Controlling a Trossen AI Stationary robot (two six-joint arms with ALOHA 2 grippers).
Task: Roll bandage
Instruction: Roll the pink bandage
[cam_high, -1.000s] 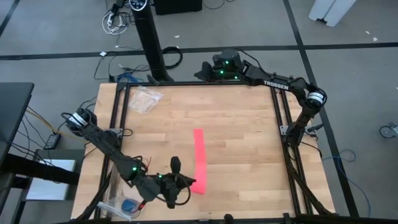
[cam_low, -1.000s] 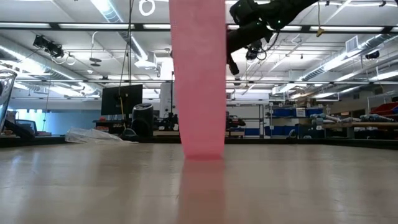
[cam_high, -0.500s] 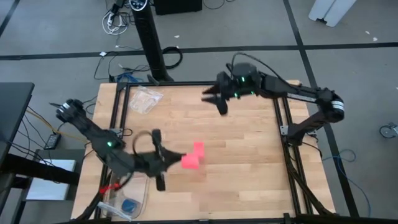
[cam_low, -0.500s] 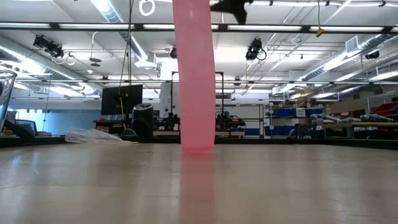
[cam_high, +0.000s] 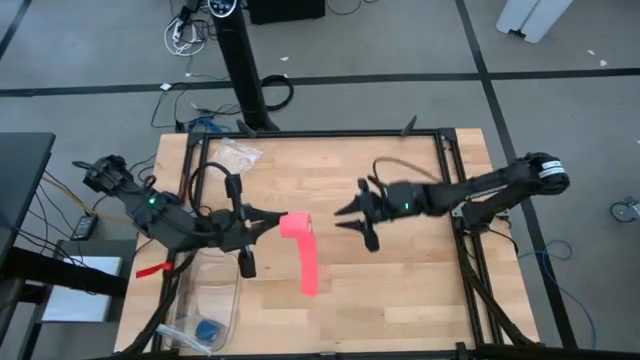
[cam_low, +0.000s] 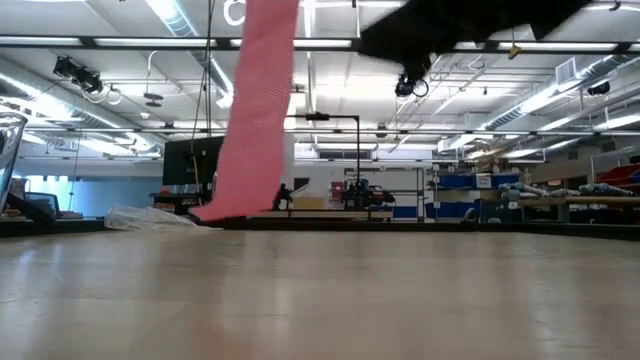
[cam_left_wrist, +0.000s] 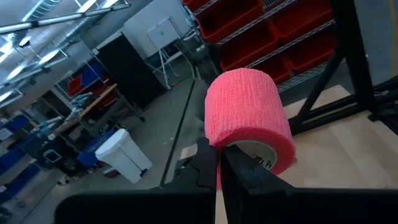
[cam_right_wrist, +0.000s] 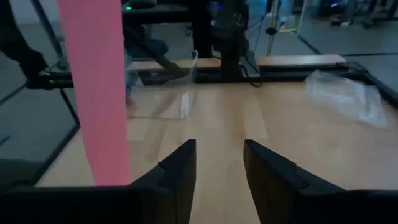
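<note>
The bandage is bright pink-red. Part of it is wound into a roll (cam_high: 296, 223) and the rest is a loose strip (cam_high: 309, 268) trailing from the roll toward the table's near edge. In the low view the strip (cam_low: 252, 110) hangs slanted; I cannot tell whether its lower end (cam_low: 214, 210) touches the tabletop. My left gripper (cam_high: 280, 224) is shut on the roll above the table's middle left. My right gripper (cam_high: 355, 225) is open and empty, just right of the roll, its fingers pointing toward it. The right wrist view shows the strip (cam_right_wrist: 93, 93) hanging ahead of those fingers. My left gripper holds the roll by its wall at one end (cam_left_wrist: 219, 163). One finger (cam_left_wrist: 239, 175) seems to be inside the white core and the other (cam_left_wrist: 202, 163) outside. The fingers come in level from the table's left. The roll is lifted clear and the strip hangs below it.
A clear plastic container (cam_high: 212, 292) with a small blue object (cam_high: 208, 329) stands at the near left. A crumpled clear bag (cam_high: 235, 158) lies at the far left. A black frame (cam_high: 447, 200) runs around the wooden table.
My left gripper has carried the roll up from the near edge toward the far and left sides. The strip now hangs slanted from the roll. My right gripper has come from the far edge down to the table's middle, close to the roll's right side.
</note>
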